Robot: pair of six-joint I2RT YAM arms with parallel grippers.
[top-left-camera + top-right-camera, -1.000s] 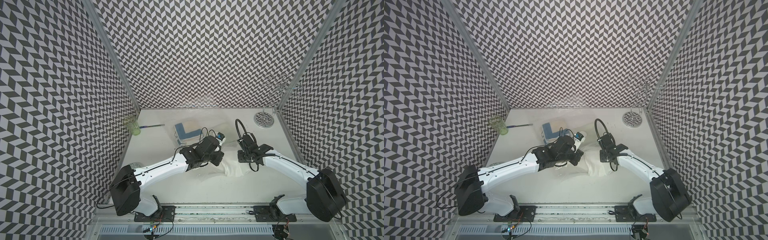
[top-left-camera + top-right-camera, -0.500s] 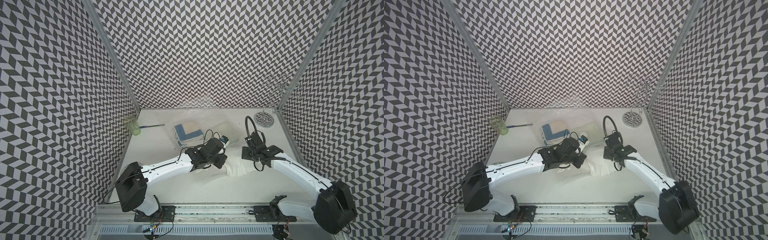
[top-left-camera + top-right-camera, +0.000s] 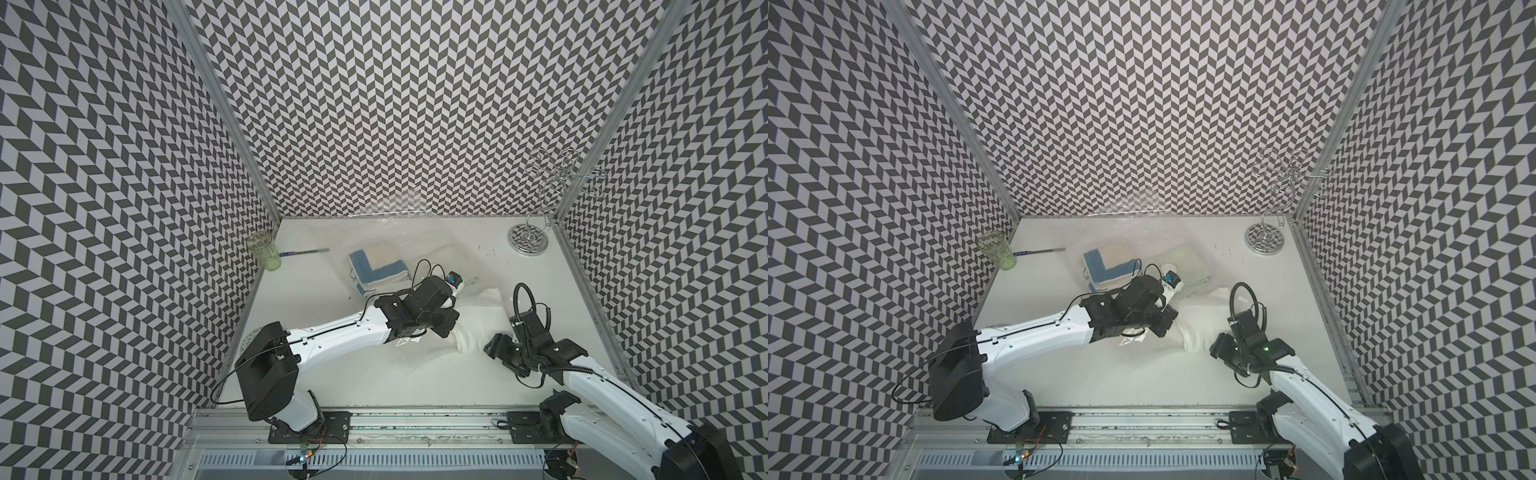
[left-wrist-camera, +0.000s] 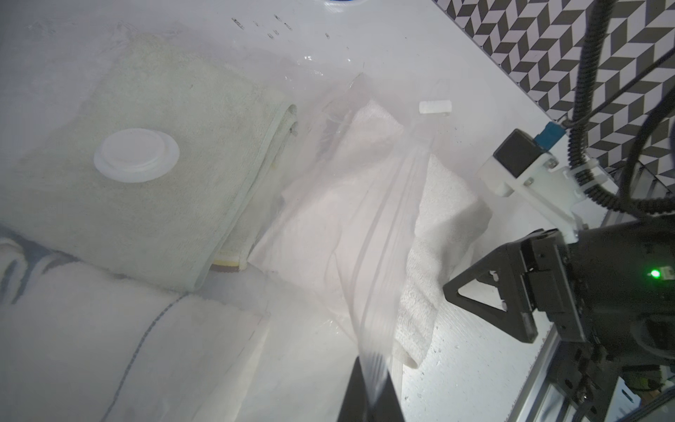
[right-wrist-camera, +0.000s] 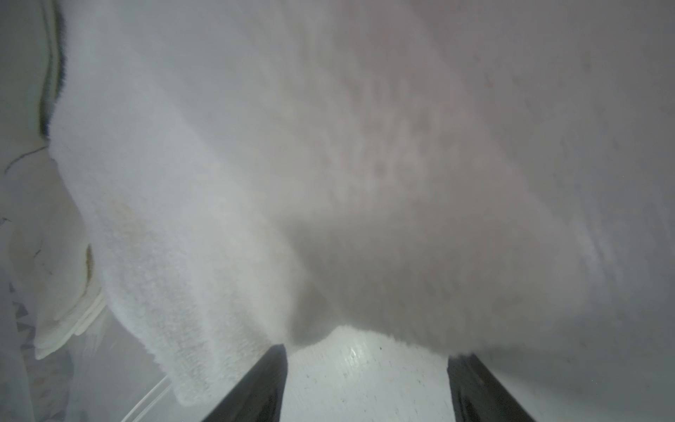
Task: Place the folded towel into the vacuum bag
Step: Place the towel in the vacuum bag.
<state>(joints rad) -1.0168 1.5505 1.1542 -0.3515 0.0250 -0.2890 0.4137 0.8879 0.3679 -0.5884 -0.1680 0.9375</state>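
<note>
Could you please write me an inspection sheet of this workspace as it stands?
Surface: white tabletop, a few small dark specks.
Job's things: vacuum bag lies flat, holding a pale green towel and a blue-patterned towel; white towel partly through its mouth.
Clutter: green glass, thin rod, wire stand, small white clip.
Grippers: left claw shut on the bag's zip edge; right claw open, towel edge just ahead, not gripped.
Cables: black cable loops at both wrists.
Surroundings: chevron walls, metal rail in front.
</note>
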